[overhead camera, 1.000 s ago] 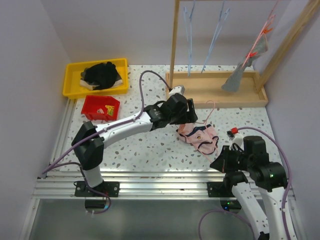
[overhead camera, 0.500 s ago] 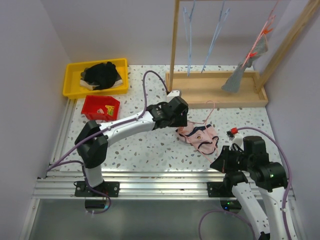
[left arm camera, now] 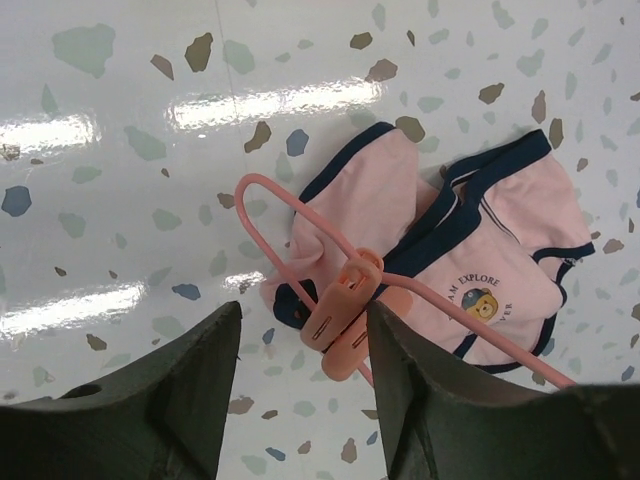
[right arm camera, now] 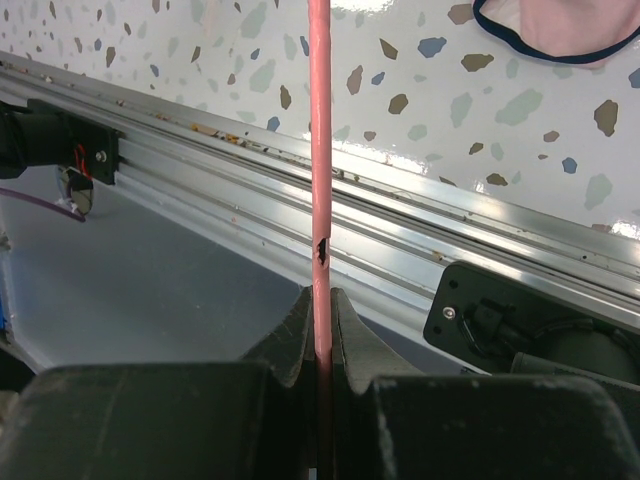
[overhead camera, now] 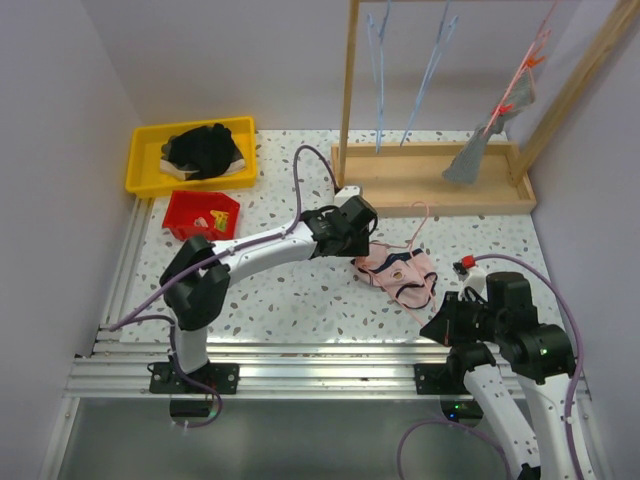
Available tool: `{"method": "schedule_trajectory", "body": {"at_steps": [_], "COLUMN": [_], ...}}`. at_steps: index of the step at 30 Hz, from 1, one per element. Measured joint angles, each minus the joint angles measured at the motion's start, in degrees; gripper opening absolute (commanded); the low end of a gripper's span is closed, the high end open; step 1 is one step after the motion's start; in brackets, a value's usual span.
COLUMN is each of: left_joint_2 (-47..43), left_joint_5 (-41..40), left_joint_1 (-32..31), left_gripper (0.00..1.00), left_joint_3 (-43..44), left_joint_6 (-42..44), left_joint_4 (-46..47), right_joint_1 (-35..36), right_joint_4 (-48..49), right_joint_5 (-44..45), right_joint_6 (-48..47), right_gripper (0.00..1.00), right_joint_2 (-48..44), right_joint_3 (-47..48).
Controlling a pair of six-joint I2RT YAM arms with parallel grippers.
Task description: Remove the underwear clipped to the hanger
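The pale pink briefs [overhead camera: 400, 273] with dark trim lie on the table, clipped to a pink wire hanger [left arm camera: 270, 205]. In the left wrist view the briefs [left arm camera: 470, 260] sit under an orange-pink clip [left arm camera: 342, 318]. My left gripper [left arm camera: 300, 375] is open just above the table, its jaws either side of that clip. My right gripper [right arm camera: 320, 300] is shut on the hanger's pink rod [right arm camera: 318, 150] near the table's front edge [overhead camera: 440, 322]. The grey striped briefs [overhead camera: 478, 152] hang clipped to a second hanger on the wooden rack at the back right.
A yellow bin [overhead camera: 145, 175] with a black clothing heap [overhead camera: 203, 148] stands at back left, a red tray [overhead camera: 178, 215] in front of it. The wooden rack's base [overhead camera: 410, 195] and post [overhead camera: 348, 90] lie just beyond the left gripper. Aluminium rails [overhead camera: 300, 355] run along the front.
My left gripper has dropped lower and moved slightly toward the left end of the pink briefs. The right arm and the briefs have not moved.
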Motion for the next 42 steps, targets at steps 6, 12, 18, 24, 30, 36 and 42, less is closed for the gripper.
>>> {"method": "schedule_trajectory", "body": {"at_steps": [6,12,18,24,30,36,42], "left_joint_2": [2.16,1.99,-3.34,-12.94,-21.86,-26.8,-29.97], "left_joint_5": [0.07,0.2,0.37,-1.4,-2.25,-1.07,0.94], "left_joint_1": [0.35,0.42,0.48,0.79,1.07,1.07,0.98], "left_gripper": [0.36,0.14,0.07,0.06,0.07,0.42,0.74], "left_joint_3": [0.0,-2.05,-12.0,-22.05,-32.17,-40.87,-47.45], "left_joint_6": [1.03,0.48,-2.54,-7.69,-13.29,-18.95,-26.01], "left_joint_4": [-0.2,0.59,4.52,12.02,20.79,30.6,39.91], "right_joint_1": [0.02,0.07,0.44,0.66,0.74,0.74,0.35], "right_joint_4": [-0.02,-0.04,-0.28,-0.28,0.35,1.97,1.81], "right_joint_5": [0.02,0.28,1.4,1.36,0.42,0.9,5.22], "right_joint_6": [0.0,0.02,1.33,7.52,14.1,18.05,17.46], "right_gripper": [0.0,0.0,0.0,0.0,0.0,0.0,0.0], "right_joint_2": [0.0,0.02,0.52,1.25,0.7,-1.64,-1.64], "right_joint_3": [0.0,0.0,0.07,1.9,1.42,-1.57,-3.61]}}
